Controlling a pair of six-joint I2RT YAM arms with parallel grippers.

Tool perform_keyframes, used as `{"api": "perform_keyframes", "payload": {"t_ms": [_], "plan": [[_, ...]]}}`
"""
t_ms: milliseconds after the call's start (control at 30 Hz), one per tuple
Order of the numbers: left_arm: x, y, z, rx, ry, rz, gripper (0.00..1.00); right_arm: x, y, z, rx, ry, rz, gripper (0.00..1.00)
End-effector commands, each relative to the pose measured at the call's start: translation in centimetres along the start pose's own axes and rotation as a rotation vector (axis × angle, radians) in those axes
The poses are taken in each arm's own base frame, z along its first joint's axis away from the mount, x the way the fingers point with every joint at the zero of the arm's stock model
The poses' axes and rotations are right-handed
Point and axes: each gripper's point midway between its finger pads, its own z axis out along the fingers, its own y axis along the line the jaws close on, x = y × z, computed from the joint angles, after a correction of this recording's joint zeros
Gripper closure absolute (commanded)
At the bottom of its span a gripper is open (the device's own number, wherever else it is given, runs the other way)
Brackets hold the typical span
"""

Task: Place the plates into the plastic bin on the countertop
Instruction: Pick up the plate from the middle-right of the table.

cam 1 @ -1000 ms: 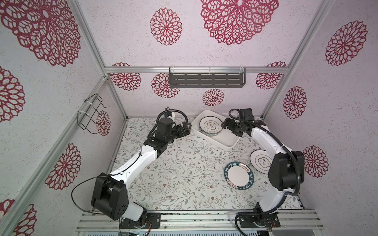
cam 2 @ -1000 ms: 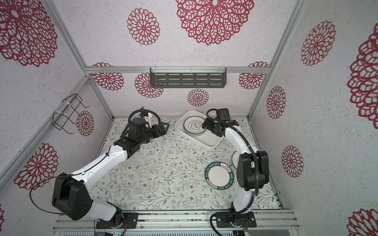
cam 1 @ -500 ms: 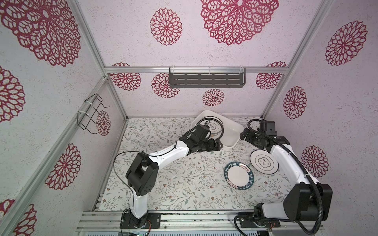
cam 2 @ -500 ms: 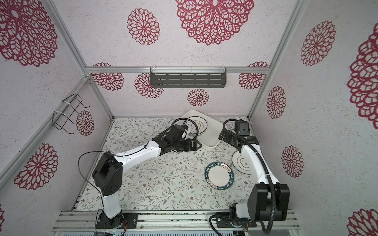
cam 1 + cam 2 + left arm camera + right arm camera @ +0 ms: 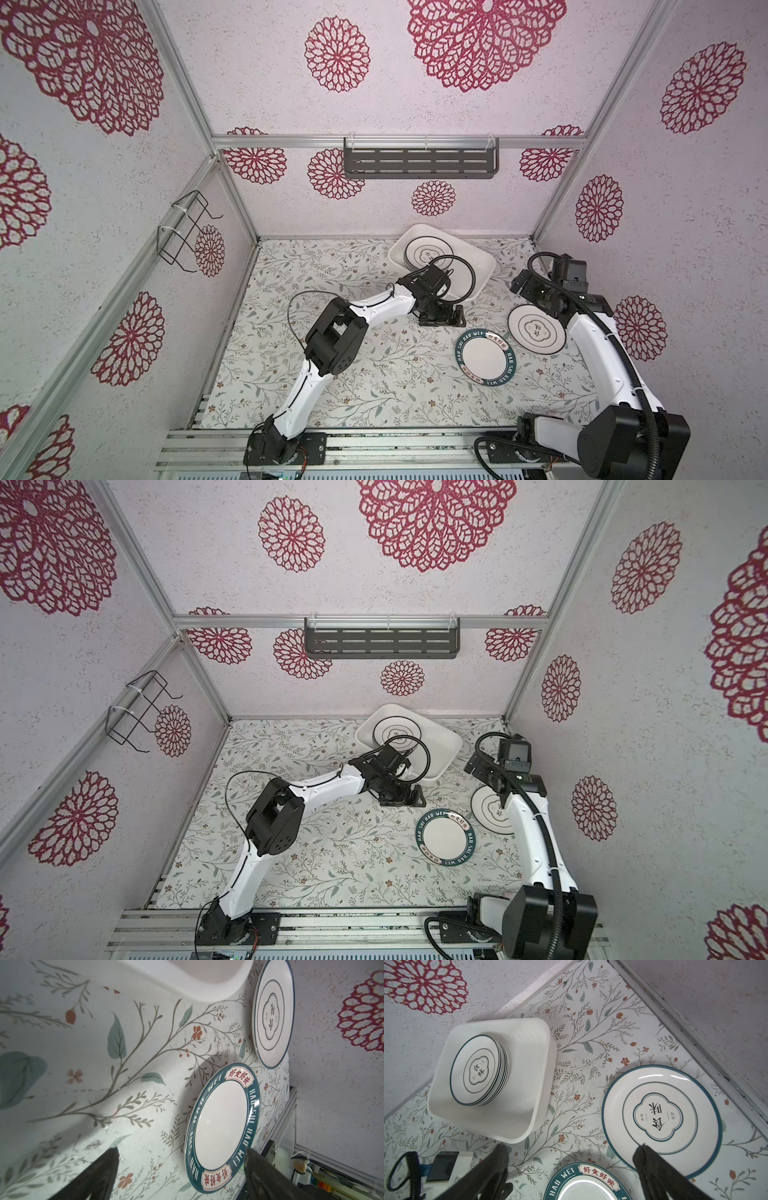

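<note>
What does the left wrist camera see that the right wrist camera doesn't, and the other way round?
Only the left wrist view shows the whole teal-rimmed plate; the right wrist view catches just a piece of it. Only the right wrist view shows the stack of plates sitting inside the plastic bin. Both show the clover plate, some of the bin, and the leafy countertop.

A stack [image 5: 428,254] sits in the bin [image 5: 462,254], at the countertop's [image 5: 374,374] rear. Before it, rightward, a near plate [image 5: 484,358] lies beside a far plate [image 5: 536,330].
</note>
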Motion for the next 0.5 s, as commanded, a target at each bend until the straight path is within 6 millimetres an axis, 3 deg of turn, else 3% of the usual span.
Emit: {"api": "perform_keyframes", "payload": {"t_ms": [0,467], "plan": [[0.4,-1.4,0.1,0.06,0.041,0.049,0.05,-0.5,-0.6,-1.1,0.013,-0.031,0.014,0.01],[2.4,-2.0,2.7,0.102,0.131,0.044,0.13,0.7,-1.4,-1.4,0.02,-0.002,0.039,0.01]]}}
